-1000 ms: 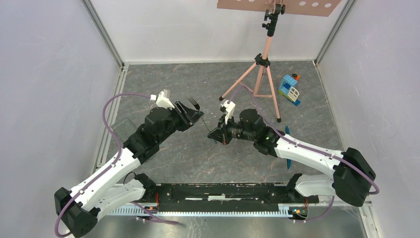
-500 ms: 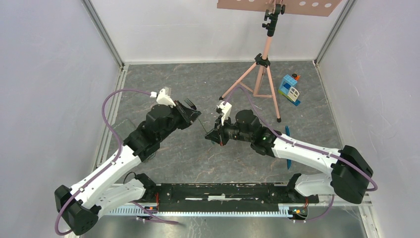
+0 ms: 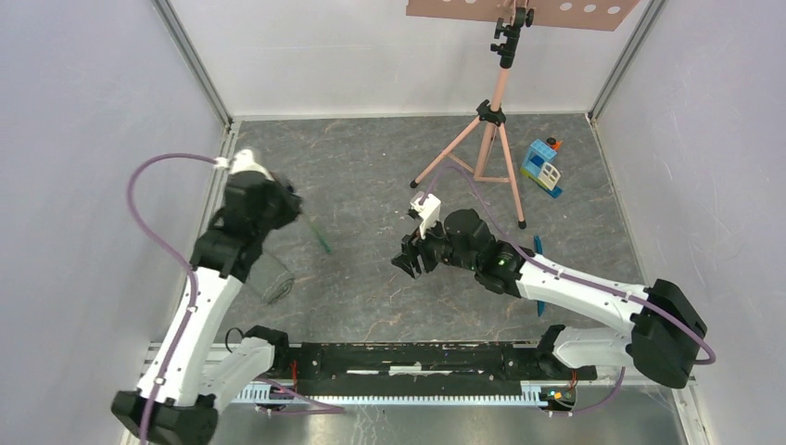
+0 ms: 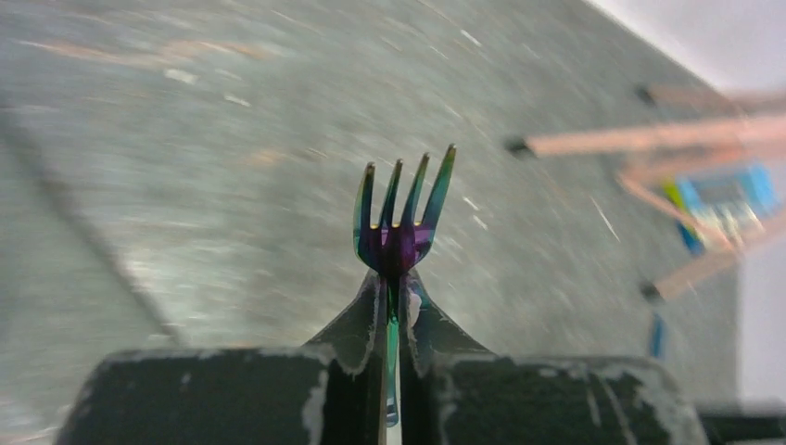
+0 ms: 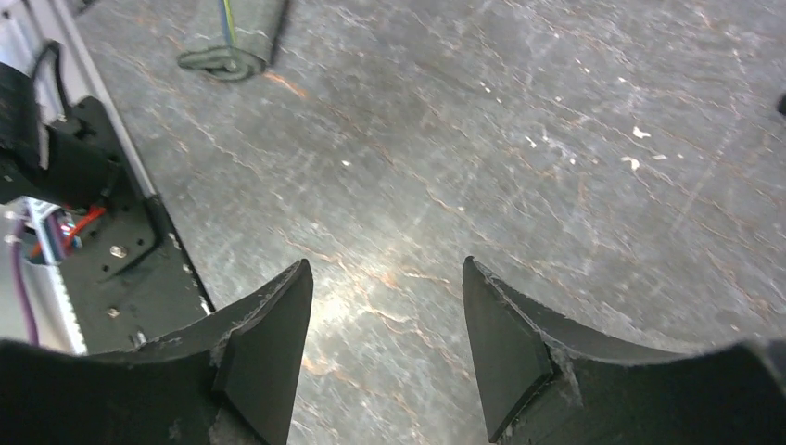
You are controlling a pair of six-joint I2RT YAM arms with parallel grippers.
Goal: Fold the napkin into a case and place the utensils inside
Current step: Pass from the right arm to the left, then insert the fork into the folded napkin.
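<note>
One fork point(image 4: 399, 232) has just changed hands. The left fingers point(image 4: 357, 324) now pinch its neck tight, tines up, and have swung it left, near the folded napkin point(image 3: 272, 278) at the worktop's left side. The right fingers point(image 5: 269, 324) have let go and hang wide apart and empty mid-worktop, so sliding the fork into the case looks next.

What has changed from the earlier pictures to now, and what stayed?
The left gripper closed on the fork and carried it away to the left. The right gripper let go and opened. The tripod and toy block house stayed put.
</note>
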